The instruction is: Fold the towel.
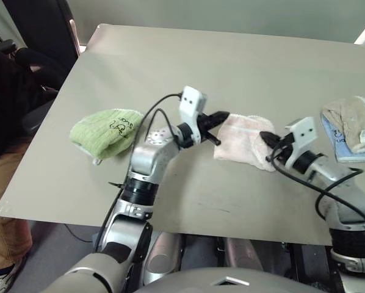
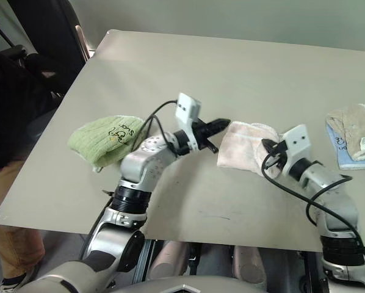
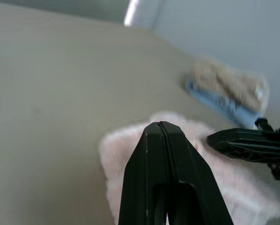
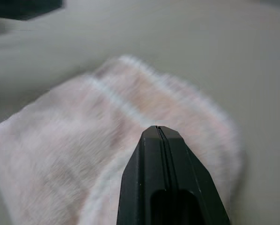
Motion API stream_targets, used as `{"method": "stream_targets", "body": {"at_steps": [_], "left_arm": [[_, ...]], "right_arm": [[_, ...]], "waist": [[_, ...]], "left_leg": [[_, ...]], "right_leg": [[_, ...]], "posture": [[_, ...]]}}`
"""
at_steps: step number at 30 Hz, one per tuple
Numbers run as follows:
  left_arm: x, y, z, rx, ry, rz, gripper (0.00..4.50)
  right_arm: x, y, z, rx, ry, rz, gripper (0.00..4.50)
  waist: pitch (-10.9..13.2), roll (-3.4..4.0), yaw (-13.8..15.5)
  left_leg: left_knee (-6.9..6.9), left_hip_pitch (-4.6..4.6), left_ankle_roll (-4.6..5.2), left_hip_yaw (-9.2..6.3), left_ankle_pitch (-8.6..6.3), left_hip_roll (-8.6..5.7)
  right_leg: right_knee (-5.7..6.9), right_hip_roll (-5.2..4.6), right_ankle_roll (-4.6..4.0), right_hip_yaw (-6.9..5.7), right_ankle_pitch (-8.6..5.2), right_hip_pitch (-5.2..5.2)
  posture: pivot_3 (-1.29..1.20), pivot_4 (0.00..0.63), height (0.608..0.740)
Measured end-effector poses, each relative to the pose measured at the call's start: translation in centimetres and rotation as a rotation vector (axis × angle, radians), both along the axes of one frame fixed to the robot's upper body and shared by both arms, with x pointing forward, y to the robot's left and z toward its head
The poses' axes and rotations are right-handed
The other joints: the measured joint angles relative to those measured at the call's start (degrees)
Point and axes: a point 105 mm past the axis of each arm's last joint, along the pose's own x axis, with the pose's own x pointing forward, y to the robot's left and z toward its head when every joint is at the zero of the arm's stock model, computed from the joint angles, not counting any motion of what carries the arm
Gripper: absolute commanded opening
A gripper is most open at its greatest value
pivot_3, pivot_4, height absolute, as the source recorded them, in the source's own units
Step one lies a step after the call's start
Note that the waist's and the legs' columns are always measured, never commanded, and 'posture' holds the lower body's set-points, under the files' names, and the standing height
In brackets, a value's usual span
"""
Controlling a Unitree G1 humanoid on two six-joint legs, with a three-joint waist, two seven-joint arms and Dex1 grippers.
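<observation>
Both grippers, left (image 1: 221, 116) and right (image 1: 267, 137), pinched closed, empty, flanking pink towel (image 1: 240, 139) mid-table (image 1: 170, 67).

dark print on green towel (image 1: 107, 131), not legible

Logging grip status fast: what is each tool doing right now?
Left tool: shut, nothing visibly held, at the pink towel.
Right tool: shut, nothing visibly held, over the same towel.

- Your towel (image 1: 240, 141) is pale pink.
- Your worktop (image 1: 243, 73) is plain grey-beige.
- You have a light green towel (image 1: 104, 132) with dark print.
- Your beige towel (image 1: 353, 121) lies on a blue cloth (image 1: 341, 146).
- Your fingers (image 3: 164, 178) are black.
</observation>
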Motion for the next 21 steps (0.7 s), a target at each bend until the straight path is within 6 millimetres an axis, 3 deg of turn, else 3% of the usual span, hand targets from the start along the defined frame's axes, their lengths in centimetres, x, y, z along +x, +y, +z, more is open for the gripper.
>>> {"method": "stream_targets", "body": {"at_steps": [3,7,14,21], "left_arm": [[0.1,1.3,-0.3,-0.044,0.101,0.017,0.6],[-0.3,1.6,-2.1,-0.062,0.277,-0.011,1.98],[-2.5,0.0,-4.4,-0.111,0.528,-0.125,4.47],[-2.6,-1.7,-5.8,-0.109,0.629,-0.141,4.49]], "right_arm": [[0.2,-0.9,1.0,-0.008,-0.03,-0.028,0.0],[0.4,-1.3,1.3,-0.005,-0.039,-0.04,0.0],[0.5,-1.6,1.8,-0.001,-0.063,-0.049,0.0],[-0.4,-1.5,0.8,0.021,-0.032,-0.053,0.0]], "waist": [[0.0,0.0,0.0],[0.0,0.0,0.1],[0.0,0.0,0.1],[0.0,0.0,0.1]], "left_leg": [[-0.06,0.01,0.04,0.0,0.02,0.02],[-0.07,-0.02,0.07,0.0,-0.01,0.0],[-0.08,-0.01,0.05,0.0,-0.08,-0.01],[-0.06,0.01,0.04,0.01,-0.01,-0.01]], "right_leg": [[-0.01,0.0,0.05,0.0,-0.04,-0.01],[-0.02,-0.01,0.08,0.0,-0.08,-0.02],[-0.02,-0.02,-0.37,0.0,0.12,-0.03],[0.0,-0.02,0.07,0.01,-0.11,-0.02]], "posture": [[0.0,0.15,0.739],[0.0,0.15,0.739],[0.0,0.15,0.739],[0.0,0.15,0.739]]}}
